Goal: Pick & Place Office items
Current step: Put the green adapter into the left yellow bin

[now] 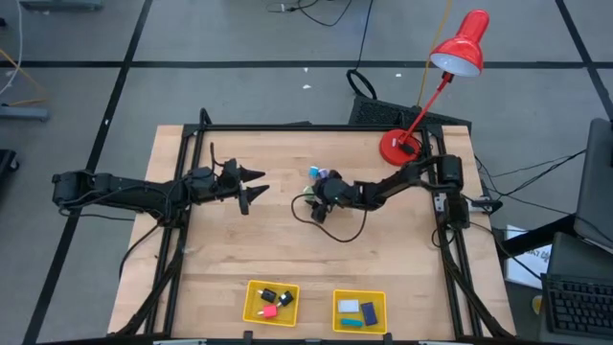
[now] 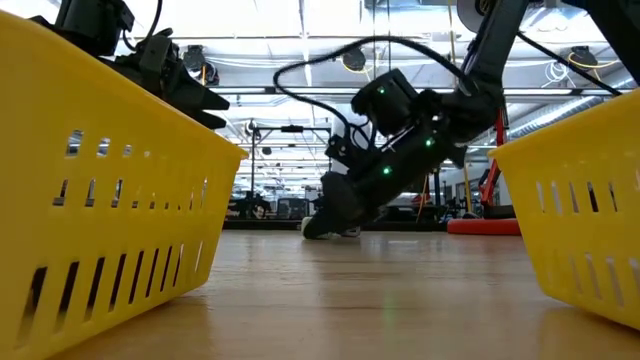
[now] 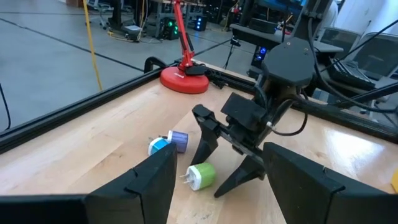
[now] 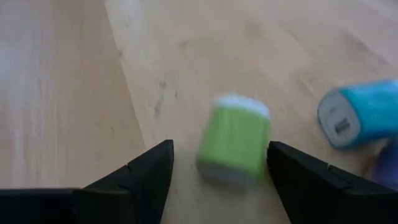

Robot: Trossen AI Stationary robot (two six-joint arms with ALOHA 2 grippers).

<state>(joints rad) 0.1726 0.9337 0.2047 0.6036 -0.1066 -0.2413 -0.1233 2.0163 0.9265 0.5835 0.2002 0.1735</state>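
The right gripper [image 3: 227, 163] is lowered to the wooden surface [image 1: 230, 249] near its middle, its fingers spread apart and straddling a small green plug adapter [image 3: 200, 175] that lies on its side between them, not clamped. Just beside the adapter lie a light blue adapter [image 3: 158, 145] and a purple one [image 3: 179, 140], touching each other. The left gripper [image 1: 251, 186] hovers well apart to the left, its fingers parted and holding nothing. Two yellow trays [image 1: 271, 303] at the near edge each hold a few small items
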